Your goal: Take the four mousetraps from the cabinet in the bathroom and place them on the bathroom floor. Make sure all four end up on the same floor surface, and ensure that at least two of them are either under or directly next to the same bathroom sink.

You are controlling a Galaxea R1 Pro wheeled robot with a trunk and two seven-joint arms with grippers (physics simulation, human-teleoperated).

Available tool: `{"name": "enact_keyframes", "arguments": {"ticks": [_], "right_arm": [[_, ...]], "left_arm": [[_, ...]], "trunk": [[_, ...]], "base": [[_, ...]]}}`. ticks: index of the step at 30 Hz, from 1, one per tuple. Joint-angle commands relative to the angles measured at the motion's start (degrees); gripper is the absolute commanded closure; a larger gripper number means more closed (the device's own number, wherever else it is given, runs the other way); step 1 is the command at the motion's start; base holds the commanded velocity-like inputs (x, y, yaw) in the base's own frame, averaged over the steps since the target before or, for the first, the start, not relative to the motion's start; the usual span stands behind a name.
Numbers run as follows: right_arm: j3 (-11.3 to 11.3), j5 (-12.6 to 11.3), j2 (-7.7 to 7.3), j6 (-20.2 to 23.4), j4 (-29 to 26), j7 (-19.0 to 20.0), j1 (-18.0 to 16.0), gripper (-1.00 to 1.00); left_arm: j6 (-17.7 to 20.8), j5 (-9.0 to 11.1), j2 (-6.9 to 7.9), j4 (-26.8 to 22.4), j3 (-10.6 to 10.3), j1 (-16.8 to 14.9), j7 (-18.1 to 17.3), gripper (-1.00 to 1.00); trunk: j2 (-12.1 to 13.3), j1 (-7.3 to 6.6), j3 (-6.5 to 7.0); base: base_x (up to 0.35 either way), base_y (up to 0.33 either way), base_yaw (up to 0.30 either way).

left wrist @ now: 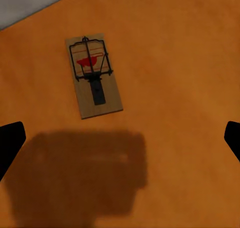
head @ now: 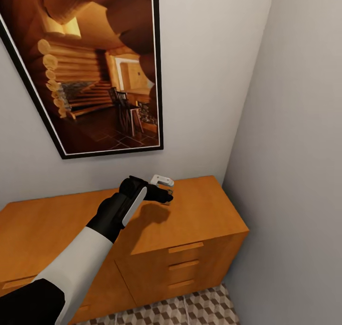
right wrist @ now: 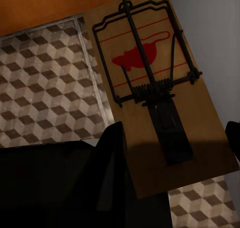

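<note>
Soft, even light from above; the left arm [head: 111,216] casts a dark blurred shadow on the cabinet [head: 204,211] top. Renders slightly soft, without glare.

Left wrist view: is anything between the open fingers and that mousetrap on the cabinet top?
Nothing visible. The mousetrap lies flat and alone on the bare cabinet top, with only the gripper's shadow beside it. The left gripper hovers above with jaws spread wide; the trap sits off-centre, nearer one fingertip.

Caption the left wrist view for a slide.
Open left fingers hover above one mousetrap lying on the cabinet top.
</note>
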Motion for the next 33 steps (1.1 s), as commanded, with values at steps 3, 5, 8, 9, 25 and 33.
{"name": "enact_keyframes", "arguments": {"ticks": [3, 5, 8, 9, 25, 33], "right_arm": [[0.5, -0.6, 0.06, -0.2, 0.0, -0.1, -0.1, 1.00], [0.5, -0.6, 0.09, -0.2, 0.0, -0.1, -0.1, 1.00], [0.5, -0.6, 0.10, -0.2, 0.0, -0.1, -0.1, 1.00], [0.5, -0.6, 0.10, -0.2, 0.0, -0.1, -0.1, 1.00], [0.5, -0.6, 0.52, -0.2, 0.0, -0.2, -0.1, 1.00], [0.5, -0.6, 0.54, -0.2, 0.0, -0.2, -0.1, 1.00]], "left_arm": [[0.2, -0.1, 0.00, 0.0, 0.0, -0.1, -0.2, -1.00], [0.2, -0.1, 0.00, 0.0, 0.0, -0.1, -0.2, -1.00], [0.2, -0.1, 0.00, 0.1, 0.0, -0.1, -0.2, -1.00], [0.2, -0.1, 0.00, 0.1, 0.0, -0.1, -0.2, -1.00], [0.2, -0.1, 0.00, 0.1, 0.0, 0.0, -0.1, -1.00], [0.2, -0.1, 0.00, 0.1, 0.0, 0.0, -0.1, -1.00]], "trunk": [[-0.1, 0.02, -0.09], [-0.1, 0.02, -0.09], [-0.1, 0.02, -0.09], [-0.1, 0.02, -0.09], [-0.1, 0.02, -0.17], [-0.1, 0.02, -0.35]], "base": [[0.001, 0.000, 0.000], [0.000, 0.000, 0.000], [0.000, 0.000, 0.000], [0.000, 0.000, 0.000], [0.000, 0.000, 0.055], [0.000, 0.000, 0.168]]}}
